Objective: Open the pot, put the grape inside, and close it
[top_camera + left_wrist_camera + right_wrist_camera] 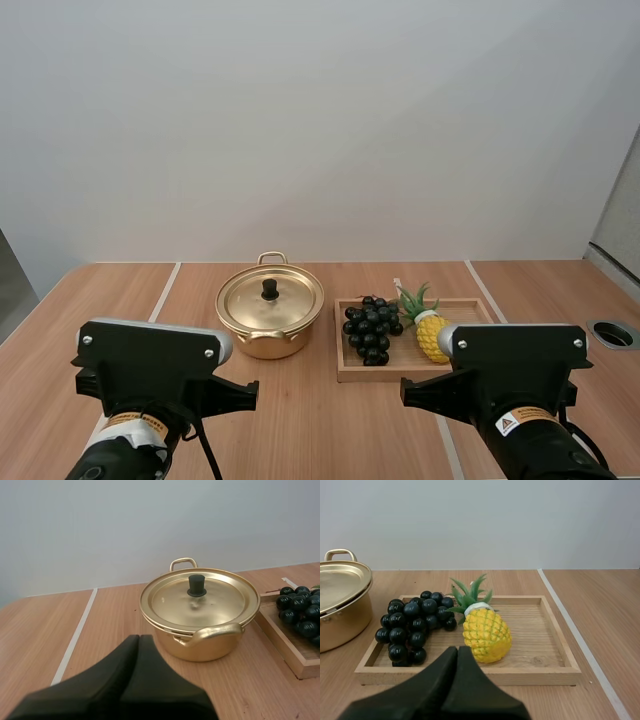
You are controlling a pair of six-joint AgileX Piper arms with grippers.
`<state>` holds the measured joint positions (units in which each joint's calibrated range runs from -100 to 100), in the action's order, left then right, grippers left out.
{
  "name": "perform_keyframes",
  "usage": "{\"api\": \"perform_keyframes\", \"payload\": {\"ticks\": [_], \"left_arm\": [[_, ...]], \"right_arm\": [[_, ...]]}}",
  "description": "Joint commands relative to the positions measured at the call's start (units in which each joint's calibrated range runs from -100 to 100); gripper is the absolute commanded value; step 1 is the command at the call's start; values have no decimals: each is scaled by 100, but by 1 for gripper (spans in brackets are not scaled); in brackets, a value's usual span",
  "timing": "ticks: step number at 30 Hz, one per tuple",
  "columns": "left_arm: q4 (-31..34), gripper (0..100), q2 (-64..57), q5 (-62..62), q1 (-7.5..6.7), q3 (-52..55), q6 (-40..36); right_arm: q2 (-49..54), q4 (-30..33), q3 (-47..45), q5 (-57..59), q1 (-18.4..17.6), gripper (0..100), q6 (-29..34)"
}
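A gold pot [270, 314] stands on the table with its lid [200, 599] on; the lid carries a black knob [196, 585]. To its right a wooden tray [470, 306] holds a bunch of dark grapes [371, 328]. My left gripper [138, 641] is shut, its fingers together as one dark wedge, short of the pot's near handle. My right gripper [457, 652] is shut too, just in front of the tray, with the grapes [413, 622] and the pot [342, 605] beyond it.
A yellow toy pineapple [428, 327] lies in the tray [540, 670] to the right of the grapes. White lines [165, 290] cross the wooden tabletop. A round grommet hole [614, 334] sits at the far right.
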<state>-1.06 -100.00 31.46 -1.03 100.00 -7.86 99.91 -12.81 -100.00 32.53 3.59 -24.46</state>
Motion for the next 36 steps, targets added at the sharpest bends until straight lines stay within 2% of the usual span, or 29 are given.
{"api": "perform_keyframes", "payload": {"ticks": [1,17,22,26,33,36], "left_arm": [[-90,0,0,-156,-25,0,-60],[-90,0,0,-156,-25,0,-60],[225,0,0,-183,-25,0,-60],[273,0,0,-215,-25,-562,-60],[273,0,0,-170,-25,-1905,-60],[273,0,0,129,-25,-2424,-60]], "right_arm": [[9,-34,0,-11,29,0,-35],[9,-65,0,-10,29,0,-35],[9,-227,0,-148,29,0,-35],[9,-227,570,-31,29,0,-35],[9,-311,2146,1275,29,0,-35],[9,-311,2618,1334,29,0,-35]]}}
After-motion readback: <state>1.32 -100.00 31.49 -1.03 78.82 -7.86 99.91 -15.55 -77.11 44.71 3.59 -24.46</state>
